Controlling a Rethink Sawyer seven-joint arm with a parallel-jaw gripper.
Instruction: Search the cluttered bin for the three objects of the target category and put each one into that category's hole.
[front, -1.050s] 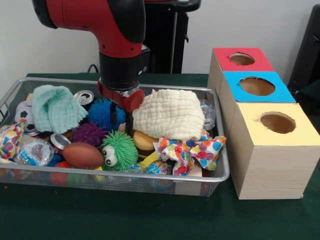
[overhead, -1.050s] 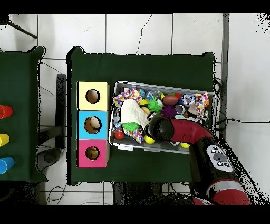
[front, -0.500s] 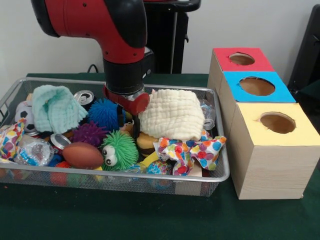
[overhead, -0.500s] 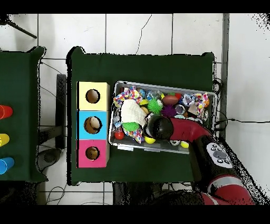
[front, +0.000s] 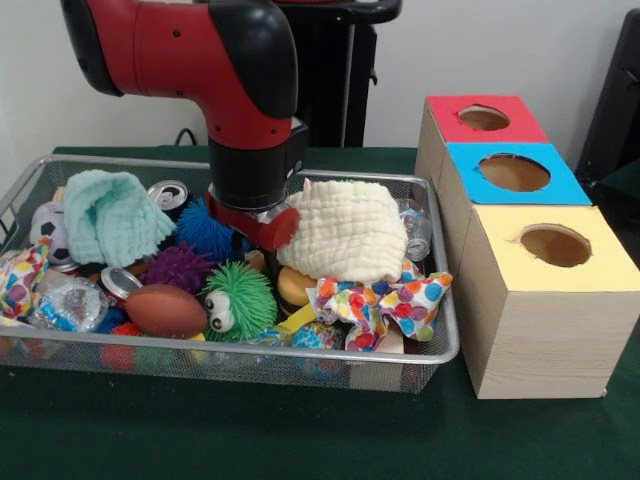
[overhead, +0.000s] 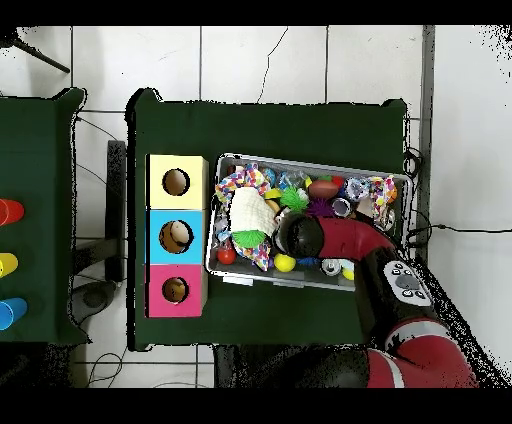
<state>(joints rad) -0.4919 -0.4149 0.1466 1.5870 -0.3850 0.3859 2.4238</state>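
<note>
Down in the middle of the wire bin (front: 440, 352), the pincer (front: 262, 236) is buried among the clutter, and its fingers are hidden by the wrist and the toys, so I cannot tell whether it is spread, closed, or gripping anything. Touching it on the side toward the boxes lies a cream cloth (front: 350, 228); on its other side sit a blue spiky ball (front: 203, 228) and, further out, a mint cloth (front: 112, 214). Just in front of it, toward the camera, are a green spiky ball with eyes (front: 237, 300) and a brown toy football (front: 165, 310).

The step in hand looks like the search or a grasp inside the bin; which category is wanted cannot be told. The three holed boxes, red (front: 482, 118), blue (front: 514, 172) and yellow (front: 555, 245), stand well apart from the pincer, beyond the bin's end.

Next, the arm needs a clean lift out of the clutter without dragging the cream cloth, then a carry across to the right hole.
</note>
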